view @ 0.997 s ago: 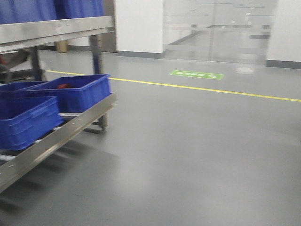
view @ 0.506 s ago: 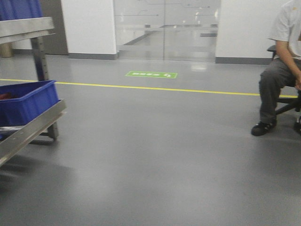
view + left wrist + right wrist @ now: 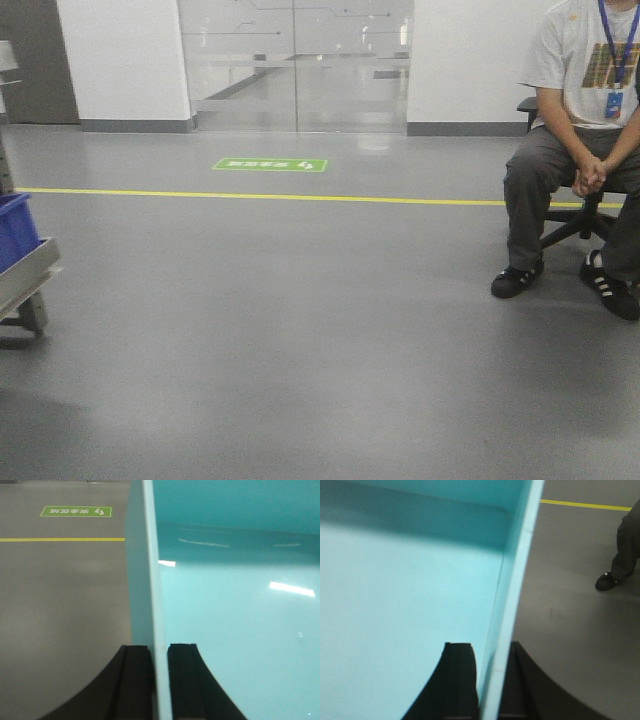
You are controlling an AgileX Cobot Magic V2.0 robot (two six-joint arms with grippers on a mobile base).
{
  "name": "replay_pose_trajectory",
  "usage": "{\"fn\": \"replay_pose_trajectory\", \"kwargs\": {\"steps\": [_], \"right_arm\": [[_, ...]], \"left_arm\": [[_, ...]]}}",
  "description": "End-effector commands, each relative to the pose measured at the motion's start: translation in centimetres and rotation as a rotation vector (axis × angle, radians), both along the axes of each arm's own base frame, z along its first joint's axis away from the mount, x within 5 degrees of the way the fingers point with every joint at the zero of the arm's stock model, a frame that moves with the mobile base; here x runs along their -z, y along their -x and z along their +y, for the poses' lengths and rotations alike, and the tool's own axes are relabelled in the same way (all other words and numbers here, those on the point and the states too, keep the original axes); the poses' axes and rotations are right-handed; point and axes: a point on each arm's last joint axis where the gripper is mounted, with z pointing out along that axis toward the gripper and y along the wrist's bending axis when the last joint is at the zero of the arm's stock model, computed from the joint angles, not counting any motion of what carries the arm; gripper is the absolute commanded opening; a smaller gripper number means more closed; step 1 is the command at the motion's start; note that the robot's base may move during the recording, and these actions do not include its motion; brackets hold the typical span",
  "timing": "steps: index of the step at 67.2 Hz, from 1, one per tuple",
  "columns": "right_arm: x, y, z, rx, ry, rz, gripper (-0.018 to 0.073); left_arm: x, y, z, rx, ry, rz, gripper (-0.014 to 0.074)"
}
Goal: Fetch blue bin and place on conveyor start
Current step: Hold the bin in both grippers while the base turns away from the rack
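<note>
The pale cyan blue bin (image 3: 235, 605) fills the right of the left wrist view and the left of the right wrist view (image 3: 405, 595). It looks empty and hangs above the grey floor. My left gripper (image 3: 159, 647) is shut on the bin's left wall, one black finger on each side of the rim. My right gripper (image 3: 492, 647) is shut on the bin's right wall the same way. The bin and both grippers are out of the front view. The conveyor start is out of view.
A steel shelf rail (image 3: 25, 275) with a dark blue ribbed bin (image 3: 15, 230) sits at the far left. A seated person (image 3: 585, 150) on a chair is at the right; a shoe shows in the right wrist view (image 3: 607, 580). Yellow floor line (image 3: 300, 197), green floor sign (image 3: 270, 165), glass doors behind.
The front view has swung to the right: the shelf and dark blue bins slid off to the left edge, and the seated person came fully into view at the right.
</note>
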Motion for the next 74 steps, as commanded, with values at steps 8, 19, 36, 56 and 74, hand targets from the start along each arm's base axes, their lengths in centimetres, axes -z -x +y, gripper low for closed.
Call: {"fn": "replay_pose_trajectory", "kwargs": {"steps": [8, 19, 36, 56, 74], "right_arm": [[-0.68, 0.22, 0.60, -0.034, -0.021, -0.043, -0.0151], [-0.68, 0.22, 0.60, -0.034, -0.021, -0.043, -0.0151], [-0.68, 0.22, 0.60, -0.034, -0.021, -0.043, -0.0151], [-0.68, 0.22, 0.60, -0.034, -0.021, -0.043, -0.0151], [-0.68, 0.22, 0.60, -0.034, -0.021, -0.043, -0.0151]], "left_arm": [[-1.73, 0.80, -0.76, 0.052, 0.095, -0.090, -0.0111], [-1.73, 0.80, -0.76, 0.052, 0.095, -0.090, -0.0111], [-1.73, 0.79, -0.75, 0.051, 0.093, -0.091, -0.0111], [-1.73, 0.79, -0.73, 0.050, 0.090, -0.092, -0.0111], [-1.82, 0.77, -0.75, 0.051, 0.094, -0.101, -0.0111]]}}
